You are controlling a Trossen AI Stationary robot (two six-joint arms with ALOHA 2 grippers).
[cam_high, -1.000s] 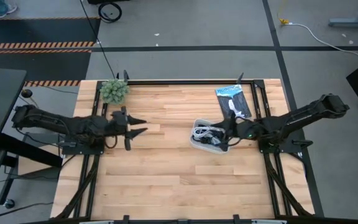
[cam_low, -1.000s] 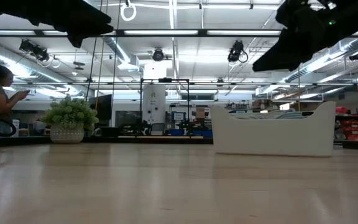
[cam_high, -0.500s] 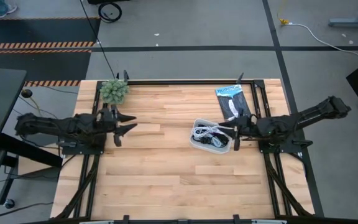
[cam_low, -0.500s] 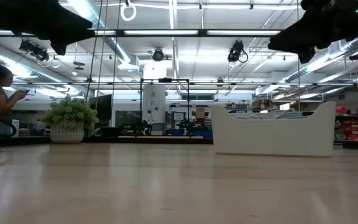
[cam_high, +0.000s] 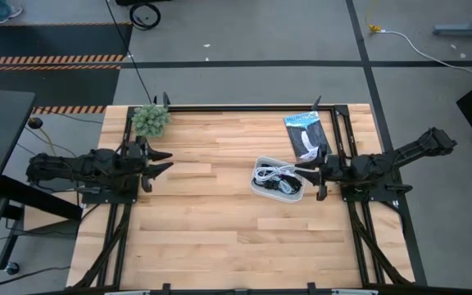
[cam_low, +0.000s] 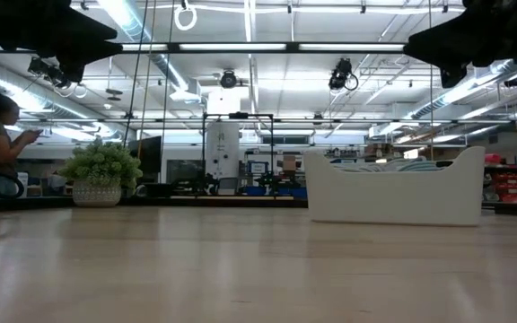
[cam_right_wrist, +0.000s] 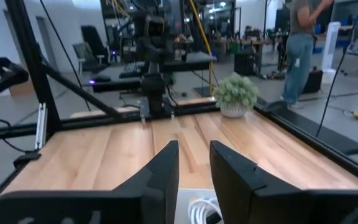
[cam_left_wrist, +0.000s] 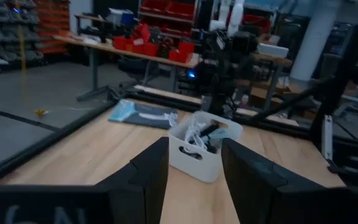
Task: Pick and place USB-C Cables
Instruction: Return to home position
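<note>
Wooden table [cam_high: 220,229] | USB-C Cables [cam_high: 274,174] in white bin [cam_high: 255,186] (tangled) | left gripper [cam_high: 167,161], right gripper [cam_high: 305,174]: jaws spread, empty

Wooden table [cam_high: 220,221] bears tray [cam_low: 393,197], packet [cam_high: 308,131], potted plant [cam_high: 150,120]

An industrial robotics lab: ceiling strip lights [cam_low: 240,47], red parts bins [cam_left_wrist: 160,46] on benches, hazard-striped floor tape [cam_high: 56,58] at 11 o'clock.

Left hand [cam_high: 165,161], right hand [cam_high: 307,174]: fingers parted.
</note>
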